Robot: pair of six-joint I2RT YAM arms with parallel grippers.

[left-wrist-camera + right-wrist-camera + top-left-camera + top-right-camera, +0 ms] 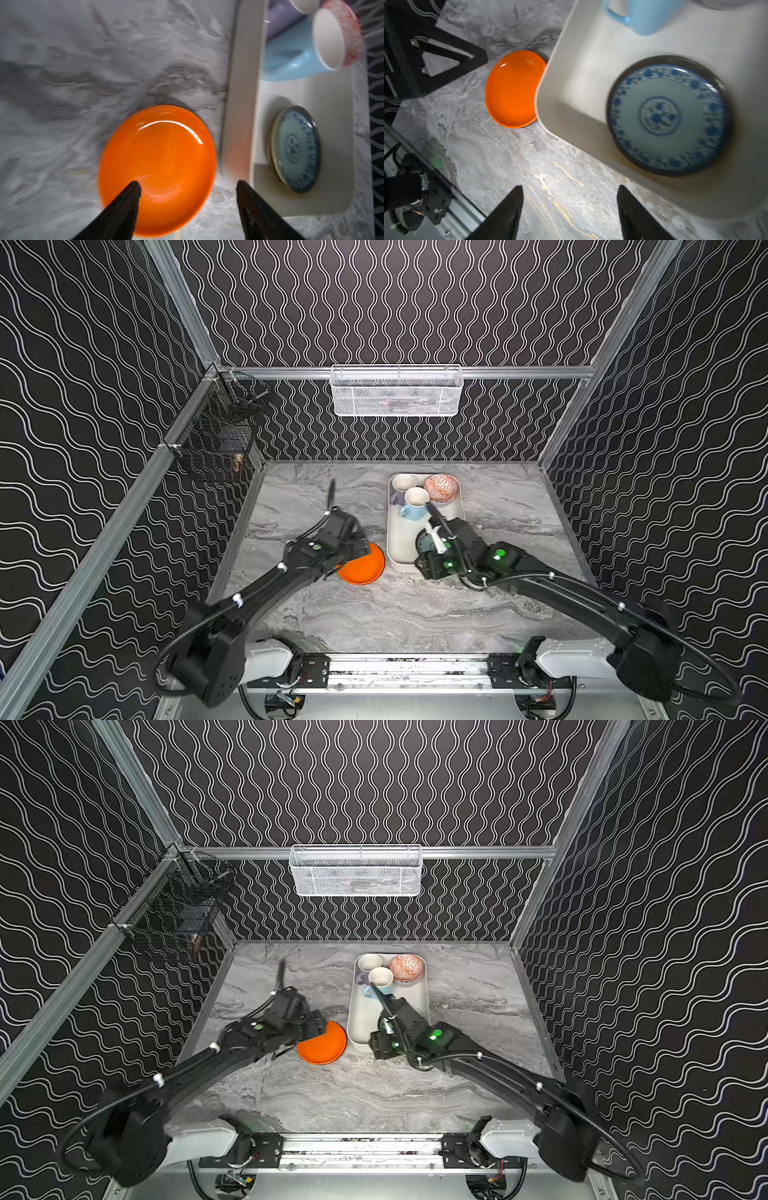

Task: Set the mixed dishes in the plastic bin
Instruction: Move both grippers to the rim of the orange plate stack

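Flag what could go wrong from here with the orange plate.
The orange plate lies flat beside the wall of the bin; the open left gripper might slip off its low rim or nudge the bin. The open right gripper hovers by the bin's near corner, so the arms could clash.

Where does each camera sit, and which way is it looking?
Top views: high above the robot's base, looking down at the table; left arm and right arm show.
Left wrist: on the left arm, looking down past the left gripper at the orange plate.
Right wrist: on the right arm, looking past the right gripper at the bin corner.
Shared: both wrist views show the orange plate, bin and blue-patterned plate.
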